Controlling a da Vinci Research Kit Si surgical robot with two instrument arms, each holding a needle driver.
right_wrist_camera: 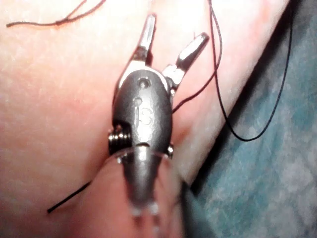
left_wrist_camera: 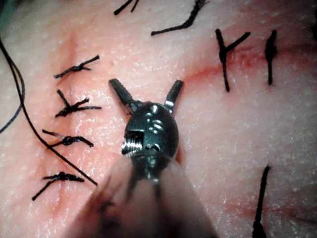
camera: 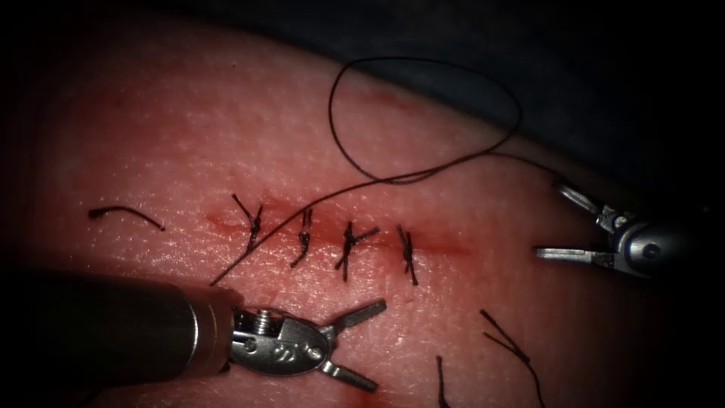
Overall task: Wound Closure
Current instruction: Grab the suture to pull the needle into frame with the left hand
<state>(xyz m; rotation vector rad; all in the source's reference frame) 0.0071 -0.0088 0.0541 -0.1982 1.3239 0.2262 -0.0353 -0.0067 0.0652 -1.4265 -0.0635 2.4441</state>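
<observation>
The tissue [camera: 189, 151] carries a level cut [camera: 453, 243] crossed by several knotted stitches [camera: 349, 245]. A long dark thread [camera: 331, 109] runs from beside my left tool's shaft across the cut, loops over the far edge and passes close to my right tool's upper jaw. My left tool [camera: 377, 345] sits below the cut with its jaws open, holding nothing; the left wrist view shows them [left_wrist_camera: 146, 83] spread above bare tissue. To the right of the cut, my right tool [camera: 549, 219] has open jaws, also spread [right_wrist_camera: 177, 27] and holding nothing, with the thread [right_wrist_camera: 218, 59] beside them.
Cut ends of thread lie loose on the tissue: one at the left [camera: 124, 214], two below the cut [camera: 513, 351] [camera: 440, 381]. Past the tissue's far and right edge lies a blue-green cloth [right_wrist_camera: 267, 163]. Faint red fluid stains the cut line.
</observation>
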